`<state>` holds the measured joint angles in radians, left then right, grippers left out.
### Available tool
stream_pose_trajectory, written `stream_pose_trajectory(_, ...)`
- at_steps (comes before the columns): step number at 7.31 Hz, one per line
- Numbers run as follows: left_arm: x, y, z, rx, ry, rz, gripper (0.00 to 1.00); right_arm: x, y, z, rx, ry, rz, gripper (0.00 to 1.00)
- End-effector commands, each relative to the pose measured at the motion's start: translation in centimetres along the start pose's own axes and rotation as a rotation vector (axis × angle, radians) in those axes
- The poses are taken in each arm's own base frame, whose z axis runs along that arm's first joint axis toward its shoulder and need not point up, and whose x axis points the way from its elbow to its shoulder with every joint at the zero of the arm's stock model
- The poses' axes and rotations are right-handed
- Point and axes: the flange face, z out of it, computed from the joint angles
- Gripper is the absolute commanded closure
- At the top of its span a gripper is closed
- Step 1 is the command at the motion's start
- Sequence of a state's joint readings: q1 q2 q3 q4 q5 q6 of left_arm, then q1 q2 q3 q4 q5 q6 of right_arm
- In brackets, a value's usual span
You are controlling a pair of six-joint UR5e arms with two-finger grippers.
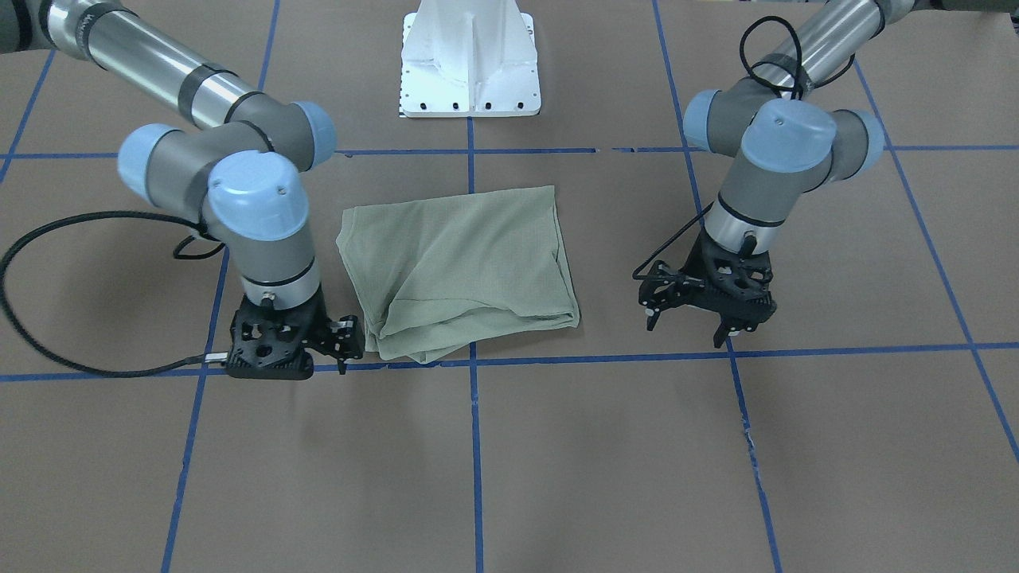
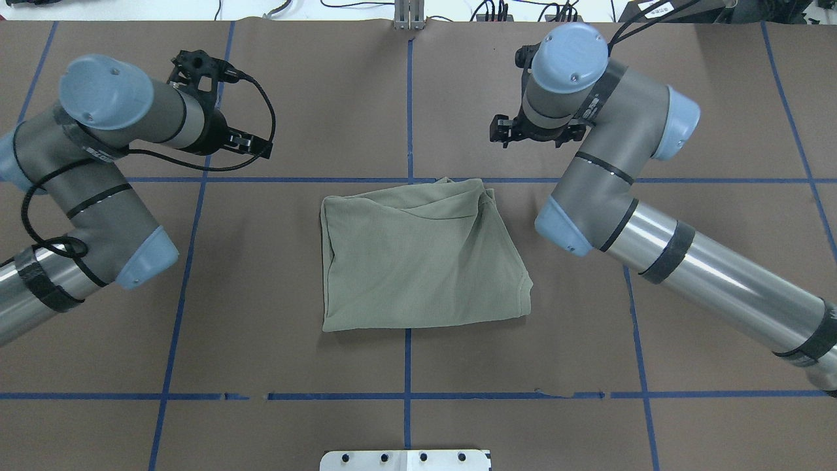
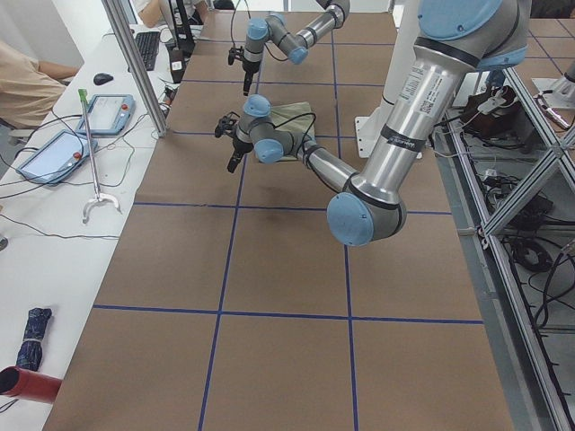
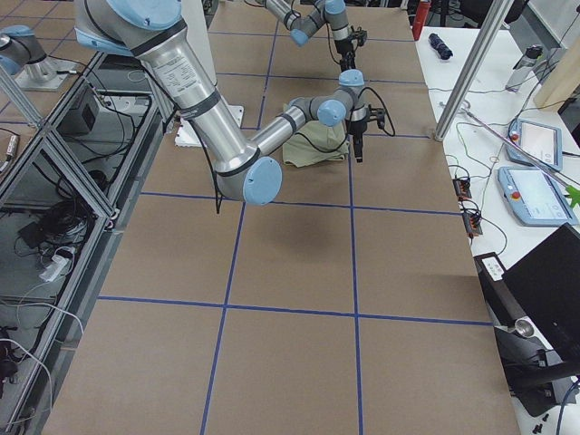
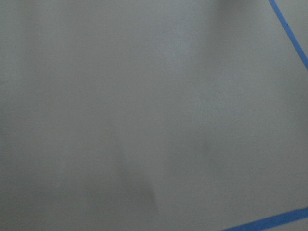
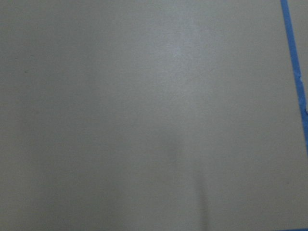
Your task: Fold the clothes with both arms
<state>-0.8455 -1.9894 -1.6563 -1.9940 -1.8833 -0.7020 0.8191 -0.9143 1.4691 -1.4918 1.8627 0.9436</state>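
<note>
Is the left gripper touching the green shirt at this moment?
Apart. The front-facing view shows bare brown table between the left gripper and the shirt's nearest edge; the overhead view shows the same gap.

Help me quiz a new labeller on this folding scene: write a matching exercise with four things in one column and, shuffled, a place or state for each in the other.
Column one
1. shirt
2. left claw
3. right claw
4. pedestal base

Column two
A. close by the shirt's corner
B. white, at the robot's end
C. folded, lying in the middle
D. off to one side, well apart from the shirt

Pairs: 1-C, 2-D, 3-A, 4-B
</note>
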Motion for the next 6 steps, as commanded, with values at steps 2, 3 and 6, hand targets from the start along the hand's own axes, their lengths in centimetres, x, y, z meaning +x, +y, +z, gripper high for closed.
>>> stream_pose_trajectory(2, -16.0, 3.7, -10.2, -0.051, -0.106, 0.246, 0.00, 21.5, -4.4, -7.0, -0.125, 0.054, -0.253, 0.00)
stream_pose_trajectory(3, -23.0, 4.6, -13.6, -0.078, -0.133, 0.329, 0.00, 29.0, -5.1, -8.8, -0.154, 0.034, -0.303, 0.00)
stream_pose_trajectory(6, -37.1, 7.2, -23.0, -0.213, -0.122, 0.217, 0.00, 49.9, 2.0, -8.1, -0.227, -0.033, -0.175, 0.00)
